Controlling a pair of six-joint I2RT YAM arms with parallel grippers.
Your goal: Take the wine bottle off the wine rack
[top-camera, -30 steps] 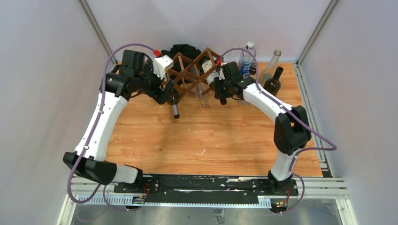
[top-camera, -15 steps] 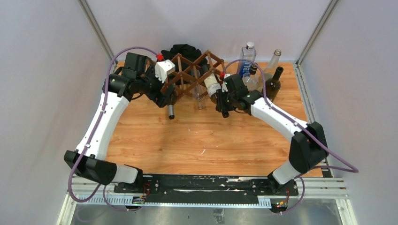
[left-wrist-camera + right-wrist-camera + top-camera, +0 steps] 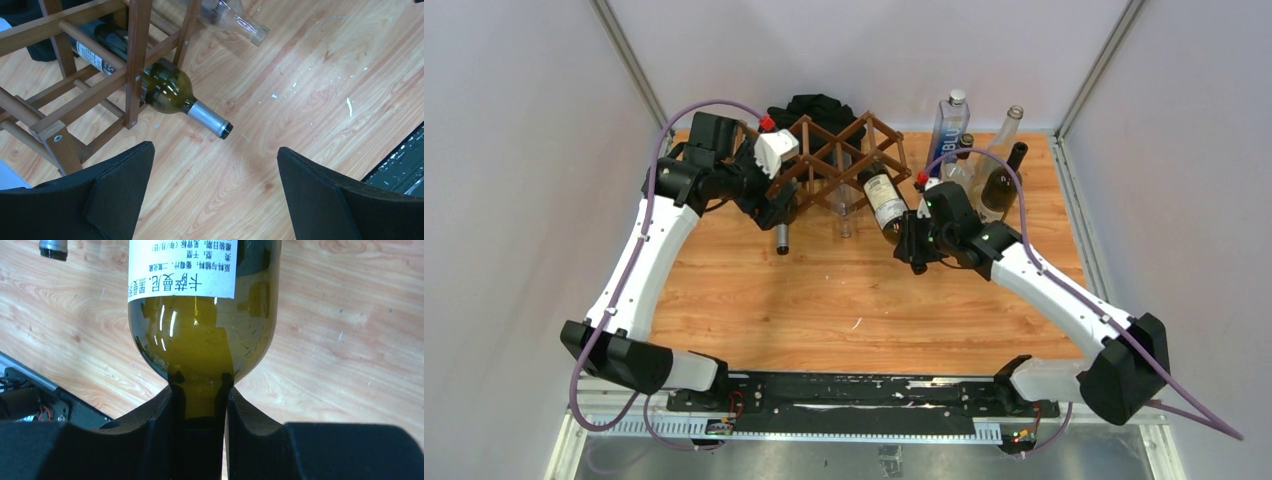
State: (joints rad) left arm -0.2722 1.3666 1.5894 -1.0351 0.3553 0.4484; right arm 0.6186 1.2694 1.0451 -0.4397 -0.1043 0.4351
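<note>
The task looked well under way but not finished. The right end effector [image 3: 911,240] was pressed together on the neck of the wine bottle [image 3: 885,203]. The right wrist view showed the two pads pinching the dark green glass just below the shoulder, with the white label farther up the body [image 3: 200,340]. From above, the bottle lay slanted in front of the wine rack [image 3: 834,165], at the rack's right end. Its neck pointed away from the rack toward the end effector, and its base sat close against the front slats. Whether the base was fully free of the cell could not be told. What seemed left was to draw it clear of the rack and set it on the bench [image 3: 864,300].

The left end effector [image 3: 215,165] hung spread and gripping nothing at the rack's left end. Below it a second green bottle [image 3: 165,90] lay in a low cell, its foil-capped neck poking out in front of the rack over the bench.
</note>
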